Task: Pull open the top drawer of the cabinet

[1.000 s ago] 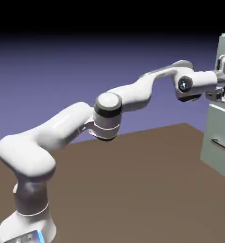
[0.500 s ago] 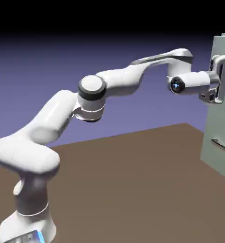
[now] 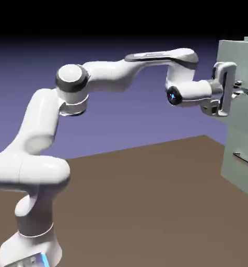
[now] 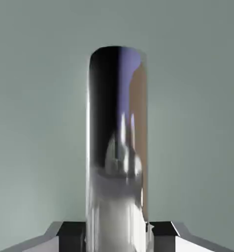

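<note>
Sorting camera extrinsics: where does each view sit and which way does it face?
Exterior view: fixed, beside the robot, looking across the table at the arm reaching right to the cabinet; base to hand shows.
Hand view: on the hand, looking along the fingers at a drawer front; finger tips flank the shiny handle at the bottom edge.
Shared: the pale grey-green cabinet face and the hand's grip on it.

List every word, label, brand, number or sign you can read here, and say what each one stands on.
None can be read: no lettering or number shows on the arm, the cabinet or the handle.
</note>
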You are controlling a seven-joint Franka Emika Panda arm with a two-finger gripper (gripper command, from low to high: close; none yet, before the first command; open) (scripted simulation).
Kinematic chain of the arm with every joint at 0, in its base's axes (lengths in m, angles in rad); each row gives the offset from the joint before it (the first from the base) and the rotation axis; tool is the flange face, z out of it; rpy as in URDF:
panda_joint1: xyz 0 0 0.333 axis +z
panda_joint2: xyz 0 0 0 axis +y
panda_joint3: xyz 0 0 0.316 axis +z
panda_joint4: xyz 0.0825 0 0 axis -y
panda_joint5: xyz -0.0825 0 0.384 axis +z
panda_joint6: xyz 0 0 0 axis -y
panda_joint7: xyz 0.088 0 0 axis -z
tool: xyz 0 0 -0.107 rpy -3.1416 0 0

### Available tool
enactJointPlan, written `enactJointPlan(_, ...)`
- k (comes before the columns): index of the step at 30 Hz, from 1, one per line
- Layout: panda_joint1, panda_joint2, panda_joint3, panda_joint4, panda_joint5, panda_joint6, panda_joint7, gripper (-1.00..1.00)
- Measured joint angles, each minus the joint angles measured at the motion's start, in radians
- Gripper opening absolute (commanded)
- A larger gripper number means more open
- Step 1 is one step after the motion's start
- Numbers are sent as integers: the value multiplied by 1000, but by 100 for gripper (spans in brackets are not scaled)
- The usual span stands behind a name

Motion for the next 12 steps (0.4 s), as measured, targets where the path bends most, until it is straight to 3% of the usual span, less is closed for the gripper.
enactJointPlan(9, 321, -49, -226, -314, 18, -68, -83, -100)
enactJointPlan(10, 354, -48, -251, -343, 17, -74, -86, 100)
enactJointPlan(12, 354, -48, -251, -343, 15, -73, -86, 100)
